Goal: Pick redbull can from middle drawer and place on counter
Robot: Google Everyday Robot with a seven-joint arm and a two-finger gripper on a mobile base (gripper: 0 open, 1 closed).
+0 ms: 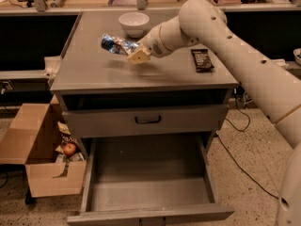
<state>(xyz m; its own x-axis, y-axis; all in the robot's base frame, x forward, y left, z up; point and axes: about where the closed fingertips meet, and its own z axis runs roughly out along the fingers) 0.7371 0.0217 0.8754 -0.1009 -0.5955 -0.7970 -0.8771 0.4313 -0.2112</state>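
My gripper (128, 51) is opening on the redbull can (114, 44), a small blue-and-silver can. It holds the can on its side, a little above the left-middle of the grey counter (94, 72). My cream arm reaches in from the right across the counter. The middle drawer (150, 192) is pulled fully open below, and its flat grey floor is bare.
A white bowl (134, 22) stands at the back of the counter, just behind the can. A dark snack bar (202, 60) lies on the counter's right side. A shut drawer front with a black handle (148, 119) sits above the open drawer. A cardboard box (37, 145) holding an apple (69, 149) stands on the floor at left.
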